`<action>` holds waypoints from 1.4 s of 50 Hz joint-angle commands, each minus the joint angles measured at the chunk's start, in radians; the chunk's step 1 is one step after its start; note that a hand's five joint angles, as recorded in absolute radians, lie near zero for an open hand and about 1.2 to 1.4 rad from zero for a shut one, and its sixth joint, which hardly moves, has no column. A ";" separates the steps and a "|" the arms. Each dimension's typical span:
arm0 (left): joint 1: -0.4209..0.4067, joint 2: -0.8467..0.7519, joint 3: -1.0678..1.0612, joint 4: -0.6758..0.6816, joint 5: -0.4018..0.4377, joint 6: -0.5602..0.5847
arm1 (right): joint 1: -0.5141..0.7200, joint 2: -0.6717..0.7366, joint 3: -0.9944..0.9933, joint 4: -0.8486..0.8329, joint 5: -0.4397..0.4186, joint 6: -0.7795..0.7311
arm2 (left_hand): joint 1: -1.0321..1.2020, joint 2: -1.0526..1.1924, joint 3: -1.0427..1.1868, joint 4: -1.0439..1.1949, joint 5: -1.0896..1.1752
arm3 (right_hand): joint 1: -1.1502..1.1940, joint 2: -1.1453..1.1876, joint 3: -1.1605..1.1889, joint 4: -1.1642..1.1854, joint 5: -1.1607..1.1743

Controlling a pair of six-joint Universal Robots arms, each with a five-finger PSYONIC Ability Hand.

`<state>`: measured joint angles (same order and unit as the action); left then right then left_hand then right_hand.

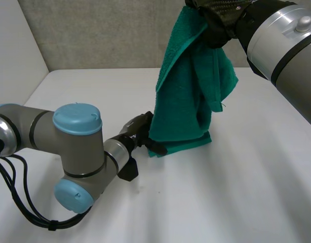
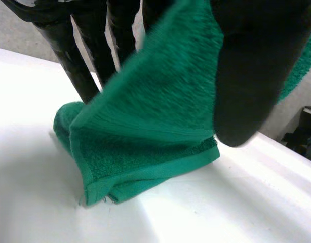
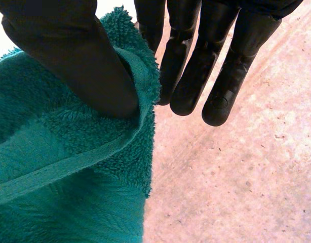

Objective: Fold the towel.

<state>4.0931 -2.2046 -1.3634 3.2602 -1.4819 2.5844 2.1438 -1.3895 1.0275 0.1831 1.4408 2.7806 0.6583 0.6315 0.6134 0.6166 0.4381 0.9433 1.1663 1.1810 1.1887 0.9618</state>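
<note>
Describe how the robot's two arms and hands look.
The left arm and right arm are grey metal cylinders; the left's joints carry round light-blue caps, the right shows a black band. The left hand and right hand are black, with smooth rounded fingers.

Behind towel (image 1: pixel 183 96): left hand (image 1: pixel 138 129) fingers, seemingly pinching; right hand (image 1: pixel 219 28) cut by head view's edge.

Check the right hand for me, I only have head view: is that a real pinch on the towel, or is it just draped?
Observer: Real pinch. The right hand has its thumb clamped on the towel at the hemmed edge, with straight fingers beside it.
Operator: Left hand on the lower edge?
Observer: Yes. The left hand has its thumb in front of the cloth and its fingers behind, above the corner lying on the table.
</note>
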 commanded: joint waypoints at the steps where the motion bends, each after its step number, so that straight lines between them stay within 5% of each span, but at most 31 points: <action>1: 0.001 -0.066 0.072 0.009 -0.144 0.011 | -0.007 -0.063 0.022 0.001 0.000 0.063 | 0.738 0.765 0.783 0.779 0.783 | 0.453 0.230 0.215 0.208 0.260; 5: 0.003 -0.077 0.115 0.003 -0.254 0.057 | -0.015 -0.109 0.046 0.002 -0.002 0.073 | 0.738 0.765 0.783 0.780 0.784 | 0.453 0.230 0.215 0.208 0.260; 10: 0.035 0.005 0.084 -0.005 -0.255 0.143 | -0.120 -0.126 0.056 0.056 -0.017 0.051 | 0.738 0.765 0.783 0.780 0.784 | 0.453 0.230 0.215 0.208 0.260; 15: 0.168 0.246 -0.046 -0.005 -0.232 0.247 | -0.248 -0.092 0.060 0.163 -0.049 -0.042 | 0.738 0.765 0.783 0.780 0.784 | 0.453 0.230 0.215 0.208 0.260; 20: 0.265 0.498 -0.166 -0.028 -0.069 0.471 | -0.288 0.024 0.091 0.284 -0.097 -0.209 | 0.738 0.765 0.783 0.780 0.784 | 0.453 0.230 0.215 0.208 0.260; 26: 0.318 0.601 -0.239 -0.073 0.037 0.621 | -0.283 0.098 0.154 0.381 -0.105 -0.332 | 0.738 0.765 0.783 0.780 0.784 | 0.453 0.230 0.215 0.208 0.260; 31: 0.334 0.551 -0.290 -0.077 0.043 0.666 | -0.282 0.181 0.194 0.389 -0.099 -0.352 | 0.738 0.765 0.783 0.780 0.784 | 0.453 0.230 0.215 0.208 0.260; 40: 0.325 0.206 -0.197 -0.074 0.002 0.799 | -0.251 0.340 0.178 0.369 -0.097 -0.355 | 0.738 0.765 0.783 0.780 0.784 | 0.453 0.230 0.215 0.208 0.260; 51: 0.293 0.060 0.217 -0.045 -0.097 0.873 | -0.240 0.458 -0.108 0.118 -0.083 -0.236 | 0.738 0.765 0.783 0.780 0.784 | 0.453 0.230 0.215 0.208 0.260; 55: 0.264 0.094 0.312 0.057 -0.097 0.867 | -0.240 0.455 -0.205 0.024 -0.060 -0.177 | 0.738 0.765 0.783 0.780 0.784 | 0.453 0.230 0.215 0.208 0.260; 57: 0.253 0.158 0.333 0.191 -0.103 0.865 | -0.239 0.419 -0.272 -0.158 -0.007 -0.074 | 0.738 0.765 0.783 0.780 0.784 | 0.453 0.230 0.215 0.208 0.260; 63: 0.247 0.311 0.207 0.544 -0.165 0.849 | -0.254 0.184 -0.135 -0.460 0.036 0.048 | 0.738 0.765 0.783 0.780 0.784 | 0.453 0.230 0.215 0.208 0.260; 70: 0.256 0.338 -0.017 0.466 -0.166 0.846 | -0.240 0.093 0.166 -0.441 -0.078 0.047 | 0.738 0.765 0.783 0.780 0.784 | 0.453 0.230 0.215 0.208 0.260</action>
<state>4.3398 -1.8881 -1.1832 3.7854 -1.6446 3.4335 1.8949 -1.2362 0.9624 -0.2850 1.4488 2.8324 1.1265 1.1957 1.1909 1.1953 0.9585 0.9433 1.1762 1.1810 1.1890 1.0007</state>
